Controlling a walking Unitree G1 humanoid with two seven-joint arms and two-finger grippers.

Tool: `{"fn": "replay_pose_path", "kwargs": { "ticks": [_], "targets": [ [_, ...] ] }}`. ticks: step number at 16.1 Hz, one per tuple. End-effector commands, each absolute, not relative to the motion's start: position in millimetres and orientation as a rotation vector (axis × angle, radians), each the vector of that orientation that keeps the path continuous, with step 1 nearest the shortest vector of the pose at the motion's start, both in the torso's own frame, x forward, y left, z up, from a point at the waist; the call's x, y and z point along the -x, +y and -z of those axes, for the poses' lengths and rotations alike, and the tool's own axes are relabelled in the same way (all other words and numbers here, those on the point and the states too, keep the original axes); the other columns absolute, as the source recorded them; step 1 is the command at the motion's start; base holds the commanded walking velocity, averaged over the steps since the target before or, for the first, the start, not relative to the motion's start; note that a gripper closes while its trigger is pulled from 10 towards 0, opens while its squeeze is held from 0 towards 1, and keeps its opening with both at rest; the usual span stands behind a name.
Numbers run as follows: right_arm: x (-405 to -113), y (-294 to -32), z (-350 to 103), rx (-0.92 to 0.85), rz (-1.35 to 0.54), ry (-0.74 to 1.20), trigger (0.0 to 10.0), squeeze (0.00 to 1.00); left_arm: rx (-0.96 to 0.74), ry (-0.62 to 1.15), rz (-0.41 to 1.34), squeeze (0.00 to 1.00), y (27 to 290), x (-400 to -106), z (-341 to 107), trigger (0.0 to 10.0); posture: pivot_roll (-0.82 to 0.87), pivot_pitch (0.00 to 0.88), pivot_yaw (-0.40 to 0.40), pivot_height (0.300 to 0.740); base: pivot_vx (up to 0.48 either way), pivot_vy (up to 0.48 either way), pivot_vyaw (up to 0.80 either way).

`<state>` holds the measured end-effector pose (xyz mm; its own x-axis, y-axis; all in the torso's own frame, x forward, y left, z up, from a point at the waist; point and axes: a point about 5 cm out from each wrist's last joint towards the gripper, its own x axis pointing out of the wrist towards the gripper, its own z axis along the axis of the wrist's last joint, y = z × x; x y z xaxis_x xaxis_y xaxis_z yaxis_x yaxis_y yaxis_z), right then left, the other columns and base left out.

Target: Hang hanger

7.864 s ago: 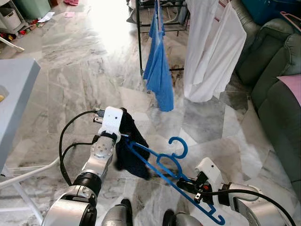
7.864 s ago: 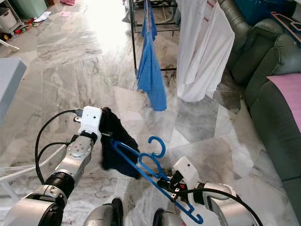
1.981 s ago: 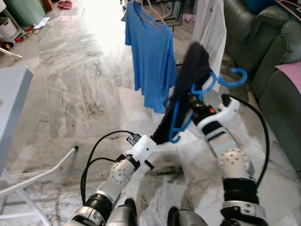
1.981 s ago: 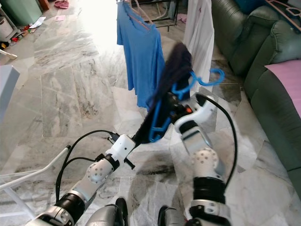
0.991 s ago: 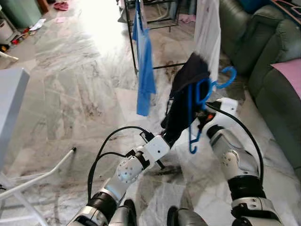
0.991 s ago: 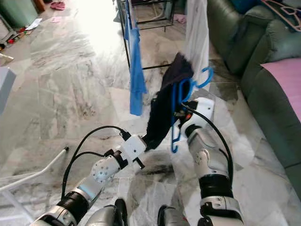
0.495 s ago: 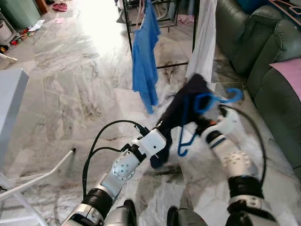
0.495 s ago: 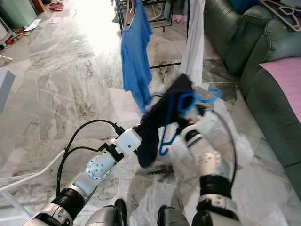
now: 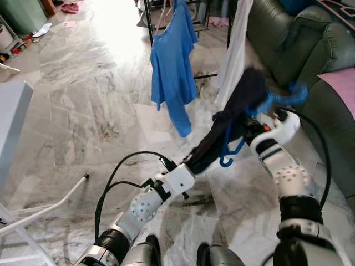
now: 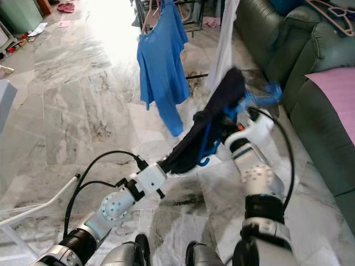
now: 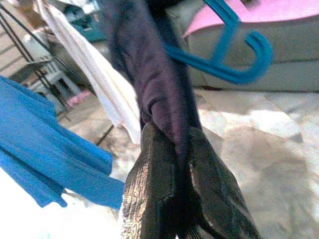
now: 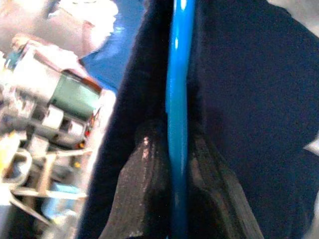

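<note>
A blue plastic hanger (image 9: 228,152) carries a dark navy garment (image 9: 236,113), held up in front of me; its hook (image 9: 288,97) is blurred and points toward the sofa. My right gripper (image 9: 250,131) is shut on the hanger, and in the right wrist view the blue bar (image 12: 177,99) runs between its fingers (image 12: 145,189). Lower down, my left gripper (image 9: 187,164) is shut on the garment's bottom end (image 11: 149,74), pulling the cloth taut. Behind stands a black clothes rack (image 9: 148,19) with a blue shirt (image 9: 172,61) and a white garment (image 9: 236,50) hanging on it.
A green sofa (image 9: 321,50) with a pink cushion (image 9: 343,83) fills the right side. The corner of a grey table (image 9: 11,122) and white legs (image 9: 44,206) lie at the left. Marble floor (image 9: 83,100) stretches ahead to the rack.
My right gripper has lifted the hanger up and to the right, stretching the dark garment straight. The left gripper keeps its hold low down. The blue shirt has swung to face me.
</note>
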<state>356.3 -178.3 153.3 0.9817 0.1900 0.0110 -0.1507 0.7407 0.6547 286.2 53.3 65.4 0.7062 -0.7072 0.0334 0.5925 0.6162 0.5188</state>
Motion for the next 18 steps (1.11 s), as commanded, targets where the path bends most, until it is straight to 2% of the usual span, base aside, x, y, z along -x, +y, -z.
{"fn": "replay_pose_path", "kwargs": {
  "ticks": [1, 2, 3, 7, 11, 15, 18],
  "targets": [
    [-355.0, -184.4, -187.4, -0.598, -0.225, -0.126, 10.0, 0.0, -0.52, -0.15, 0.783, 0.0, 62.2, -275.8, -44.6, 10.0, -0.13, 0.208, 0.031, 0.74, 0.0, 0.0, 0.0],
    [-352.9, -180.1, -189.9, -0.532, -0.239, -0.149, 10.0, 0.0, -0.5, -0.118, 0.797, 0.0, 61.8, -274.6, -41.1, 10.0, -0.13, 0.209, 0.031, 0.74, 0.0, 0.0, 0.0],
    [-350.0, -172.2, -188.9, -0.467, -0.278, -0.156, 10.0, 0.0, -0.489, -0.1, 0.797, 1.0, 61.6, -274.0, -38.3, 10.0, -0.13, 0.209, 0.032, 0.74, 0.0, 0.0, 0.0],
    [-335.2, -149.2, -184.0, -0.286, -0.395, -0.188, 10.0, 0.0, -0.497, -0.059, 0.802, 1.0, 57.6, -272.7, -30.4, 10.0, -0.14, 0.214, 0.031, 0.74, 0.0, 0.0, 0.0],
    [-328.3, -140.3, -179.5, -0.209, -0.433, -0.207, 10.0, 0.0, -0.503, -0.025, 0.817, 1.0, 54.9, -272.0, -25.6, 10.0, -0.14, 0.215, 0.035, 0.74, 0.0, 0.0, 0.0],
    [-317.9, -139.2, -161.6, -0.084, -0.478, -0.176, 10.0, 0.0, -0.5, -0.022, 0.799, 1.0, 59.0, -273.3, -25.3, 10.0, -0.14, 0.216, 0.037, 0.74, 0.0, 0.0, 0.0],
    [-306.2, -146.3, -142.8, -0.013, -0.488, -0.144, 10.0, 0.0, -0.501, -0.065, 0.752, 1.0, 75.8, -281.2, -34.6, 10.0, -0.14, 0.216, 0.037, 0.74, 0.0, 0.0, 0.0]
  ]
}}
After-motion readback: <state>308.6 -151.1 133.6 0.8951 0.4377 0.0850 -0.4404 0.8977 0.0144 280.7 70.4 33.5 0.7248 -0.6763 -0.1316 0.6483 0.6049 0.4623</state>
